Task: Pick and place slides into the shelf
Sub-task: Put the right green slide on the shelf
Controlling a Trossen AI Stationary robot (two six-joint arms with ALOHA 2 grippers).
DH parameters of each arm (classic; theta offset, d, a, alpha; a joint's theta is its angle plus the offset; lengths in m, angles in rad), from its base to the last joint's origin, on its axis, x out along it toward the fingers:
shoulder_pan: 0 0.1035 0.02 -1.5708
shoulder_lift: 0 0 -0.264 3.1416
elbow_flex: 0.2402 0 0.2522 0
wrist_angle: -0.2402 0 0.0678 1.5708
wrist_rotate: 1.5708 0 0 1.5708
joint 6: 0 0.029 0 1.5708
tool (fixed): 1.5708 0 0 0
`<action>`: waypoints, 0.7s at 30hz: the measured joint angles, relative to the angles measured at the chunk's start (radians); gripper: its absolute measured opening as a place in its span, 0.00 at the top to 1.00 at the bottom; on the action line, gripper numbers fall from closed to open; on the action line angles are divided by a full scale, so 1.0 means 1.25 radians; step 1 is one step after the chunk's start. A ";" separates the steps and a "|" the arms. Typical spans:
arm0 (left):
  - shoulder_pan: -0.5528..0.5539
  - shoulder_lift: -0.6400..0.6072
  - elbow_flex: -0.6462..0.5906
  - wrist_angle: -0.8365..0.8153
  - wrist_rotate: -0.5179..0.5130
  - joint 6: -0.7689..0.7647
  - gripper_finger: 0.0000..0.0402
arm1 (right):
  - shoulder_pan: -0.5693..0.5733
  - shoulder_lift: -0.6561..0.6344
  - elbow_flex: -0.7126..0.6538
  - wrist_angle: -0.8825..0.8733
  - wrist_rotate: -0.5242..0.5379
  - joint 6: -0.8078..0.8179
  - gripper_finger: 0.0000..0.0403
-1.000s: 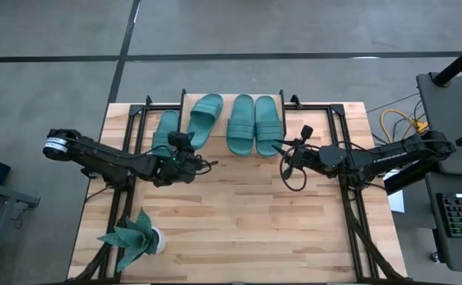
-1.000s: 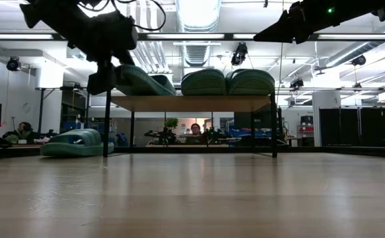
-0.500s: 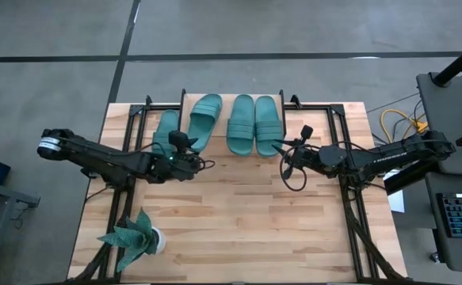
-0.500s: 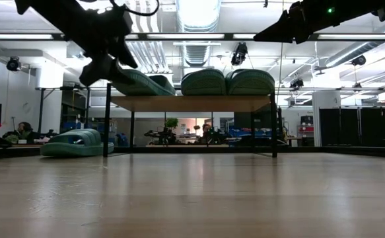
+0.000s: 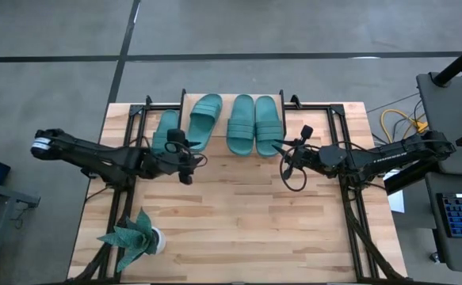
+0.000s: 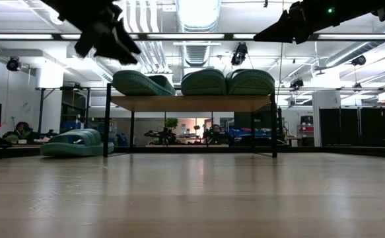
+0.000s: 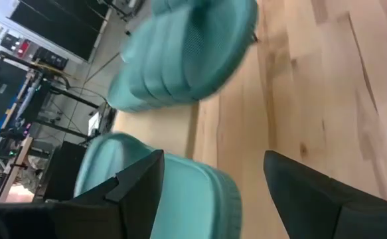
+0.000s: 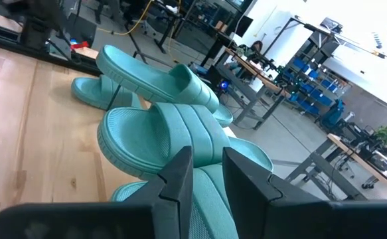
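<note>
The one slide still off the shelf (image 5: 164, 131) lies on the table at the far left, just left of the shelf (image 5: 290, 120), its long axis running near to far; the left gripper (image 5: 185, 154) hovers just near and right of it with its fingers apart and nothing between them, so the left arm looks the nearer one for the coming pick. Right of that, three slides sit on the shelf top, the leftmost (image 5: 202, 119) tilted and the other two (image 5: 254, 124) side by side; four slides, one shelf; the right gripper (image 5: 288, 152) waits near the shelf's right end, its fingers narrowly apart and bare.
</note>
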 joint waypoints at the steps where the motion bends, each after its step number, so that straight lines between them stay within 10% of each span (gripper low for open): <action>1: 0.000 -0.004 0.008 0.000 0.002 0.000 0.40 | 0.000 0.000 0.000 0.000 0.000 0.000 0.82; 8: 0.001 -0.008 0.050 0.024 -0.038 0.050 0.40 | 0.000 0.000 0.000 0.000 0.000 -0.002 0.81; 16: 0.002 0.038 0.050 0.314 -0.381 0.211 0.40 | 0.000 0.000 0.000 0.000 0.000 -0.013 0.83; 21: 0.018 0.059 0.066 0.312 -0.309 0.336 0.40 | 0.000 0.000 0.000 0.000 0.000 -0.017 0.81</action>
